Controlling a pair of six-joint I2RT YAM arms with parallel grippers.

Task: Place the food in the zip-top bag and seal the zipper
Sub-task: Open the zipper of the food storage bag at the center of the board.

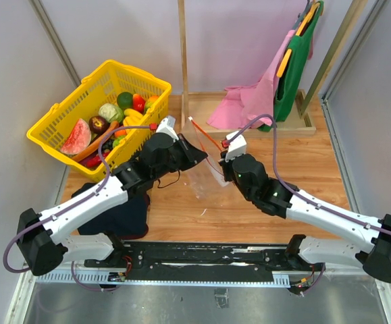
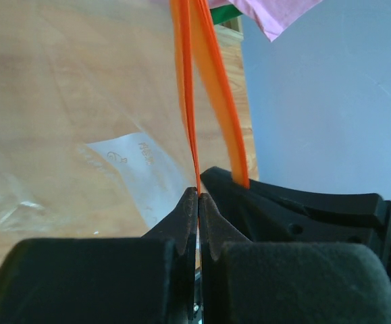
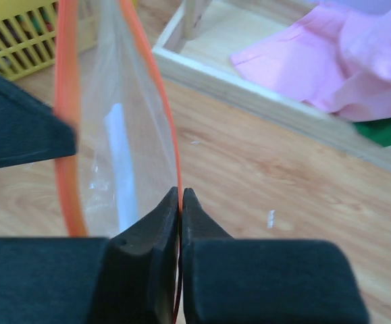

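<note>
The clear zip-top bag [image 1: 206, 177] hangs between my two grippers over the wooden table, its mouth parted. My left gripper [image 1: 199, 158] is shut on one lip of the red-orange zipper [image 2: 190, 101]. My right gripper [image 1: 223, 166] is shut on the other lip [image 3: 170, 135]. The bag's white label [image 2: 131, 165] shows through the plastic. In the right wrist view the opposite lip [image 3: 67, 135] bows out to the left. The food [image 1: 117, 116], toy fruits and vegetables, lies in the yellow basket [image 1: 59, 108] at the far left. I see no food in the bag.
A pink cloth [image 1: 249, 101] and a green hanging item [image 1: 296, 64] are at the back right by a low wooden frame [image 1: 296, 125]. A wooden post [image 1: 182, 54] stands behind the bag. A dark cloth [image 1: 124, 214] lies under my left arm.
</note>
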